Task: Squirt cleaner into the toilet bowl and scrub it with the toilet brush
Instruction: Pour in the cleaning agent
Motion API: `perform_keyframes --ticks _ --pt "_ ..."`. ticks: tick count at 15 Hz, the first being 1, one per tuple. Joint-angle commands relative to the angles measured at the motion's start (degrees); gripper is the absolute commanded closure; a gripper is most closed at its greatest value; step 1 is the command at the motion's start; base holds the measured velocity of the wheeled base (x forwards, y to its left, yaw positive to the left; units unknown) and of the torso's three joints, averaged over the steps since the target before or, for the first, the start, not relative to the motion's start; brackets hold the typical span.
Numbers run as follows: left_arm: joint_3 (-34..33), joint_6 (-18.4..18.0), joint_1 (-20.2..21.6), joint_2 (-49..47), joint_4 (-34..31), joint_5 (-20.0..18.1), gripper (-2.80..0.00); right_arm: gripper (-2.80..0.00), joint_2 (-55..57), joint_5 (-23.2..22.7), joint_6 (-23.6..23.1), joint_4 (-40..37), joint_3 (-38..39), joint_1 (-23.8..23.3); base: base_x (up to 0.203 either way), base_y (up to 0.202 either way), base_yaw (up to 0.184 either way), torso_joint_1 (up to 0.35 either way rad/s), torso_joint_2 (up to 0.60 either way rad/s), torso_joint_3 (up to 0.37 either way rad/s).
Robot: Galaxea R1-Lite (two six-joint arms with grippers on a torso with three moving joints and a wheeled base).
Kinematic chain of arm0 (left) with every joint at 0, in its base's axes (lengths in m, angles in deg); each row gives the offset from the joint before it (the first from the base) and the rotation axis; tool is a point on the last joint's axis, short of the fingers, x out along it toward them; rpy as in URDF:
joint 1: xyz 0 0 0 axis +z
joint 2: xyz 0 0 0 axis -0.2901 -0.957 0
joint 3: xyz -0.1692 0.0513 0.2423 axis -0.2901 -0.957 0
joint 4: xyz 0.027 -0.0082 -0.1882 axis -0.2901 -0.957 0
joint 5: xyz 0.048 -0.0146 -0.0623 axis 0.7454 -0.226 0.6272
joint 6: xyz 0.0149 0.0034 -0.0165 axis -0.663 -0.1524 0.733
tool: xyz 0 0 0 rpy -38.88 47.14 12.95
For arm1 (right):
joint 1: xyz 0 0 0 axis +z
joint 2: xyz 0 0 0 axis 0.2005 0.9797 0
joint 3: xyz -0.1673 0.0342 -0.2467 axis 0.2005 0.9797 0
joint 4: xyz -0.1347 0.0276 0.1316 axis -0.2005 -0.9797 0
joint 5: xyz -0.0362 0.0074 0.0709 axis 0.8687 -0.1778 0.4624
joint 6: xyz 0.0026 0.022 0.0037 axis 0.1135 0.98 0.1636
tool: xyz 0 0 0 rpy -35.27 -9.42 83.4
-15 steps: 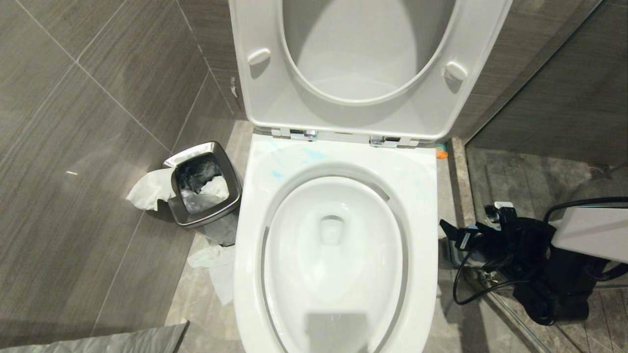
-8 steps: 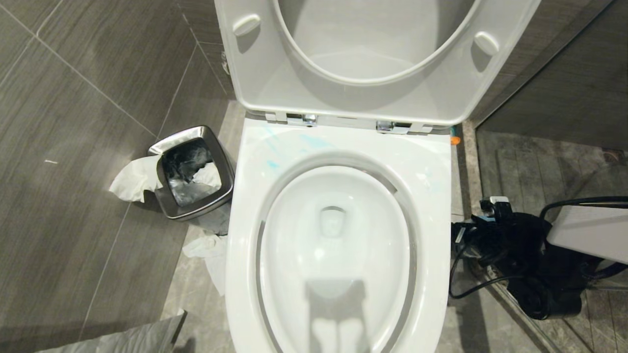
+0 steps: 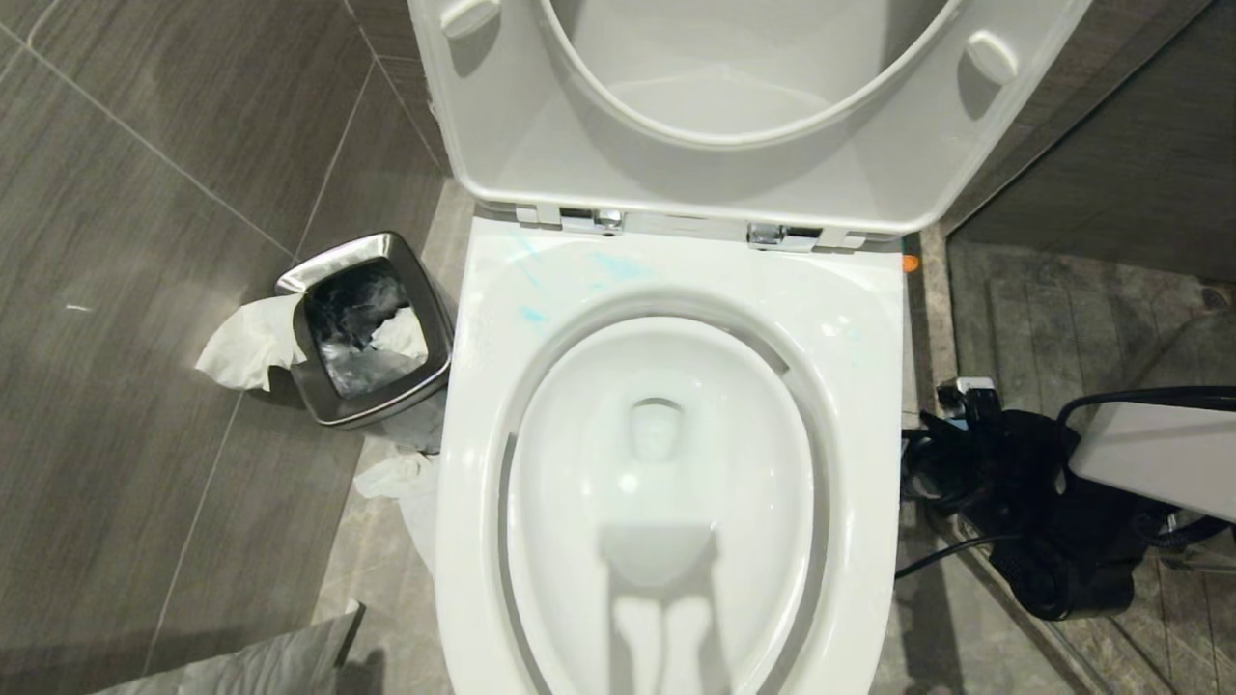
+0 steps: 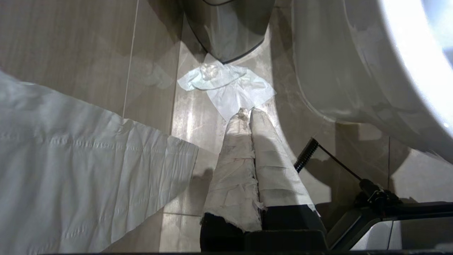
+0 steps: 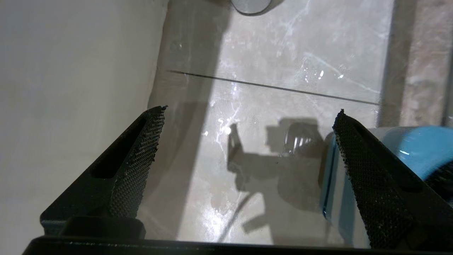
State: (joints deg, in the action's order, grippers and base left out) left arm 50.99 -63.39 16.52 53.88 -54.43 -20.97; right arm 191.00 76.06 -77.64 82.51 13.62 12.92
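Head view: the toilet bowl (image 3: 666, 463) fills the middle, its seat and lid (image 3: 734, 106) raised against the far wall. Faint blue streaks (image 3: 570, 280) mark the far left of the rim. Left of the toilet stands a small square steel bin (image 3: 362, 328) with a dark liner; white tissue (image 3: 246, 340) hangs over its left edge, and more tissue (image 3: 406, 483) lies on the floor between bin and toilet. To the right, low beside the toilet, the right arm (image 3: 1149, 458) reaches in with its black wrist and cables; its gripper is not clearly seen here. A small orange spot (image 3: 910, 262) shows at the far right corner of the toilet.

Left wrist view: the left gripper (image 4: 247, 115) hangs low near the floor, its two tape-wrapped fingers (image 4: 233, 166) pressed together with nothing between them. The crumpled tissue (image 4: 226, 85) lies just beyond the tips, the steel bin (image 4: 226, 28) farther off, the toilet's outer wall (image 4: 354, 71) alongside.

Right wrist view: the right gripper (image 5: 249, 115) has its black textured fingers (image 5: 141, 156) spread wide apart over wet stone floor tile (image 5: 276, 63), holding nothing. The white toilet side (image 5: 70, 88) lies by one finger; a blue-and-grey holder (image 5: 407, 152) sits behind the other.
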Motion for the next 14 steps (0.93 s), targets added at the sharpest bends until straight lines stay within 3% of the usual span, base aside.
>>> perform_keyframes --ticks 1,5,14 --pt "-0.02 -0.03 0.0 -0.09 -0.04 -0.02 0.0 -2.8 0.1 0.13 -0.06 0.49 -0.87 0.05 0.0 0.0 0.0 0.005 0.01 -0.189" --pt "-0.02 0.43 0.0 -0.07 0.13 0.15 0.0 -2.8 -0.34 0.23 -0.73 0.49 -2.45 0.05 0.0 0.0 0.0 0.002 0.0 -0.123" --pt "-0.1 0.76 0.0 -0.04 0.13 0.15 0.0 -2.8 1.89 0.11 -4.9 0.49 -15.01 0.11 0.0 0.0 0.0 0.0 0.0 -0.003"
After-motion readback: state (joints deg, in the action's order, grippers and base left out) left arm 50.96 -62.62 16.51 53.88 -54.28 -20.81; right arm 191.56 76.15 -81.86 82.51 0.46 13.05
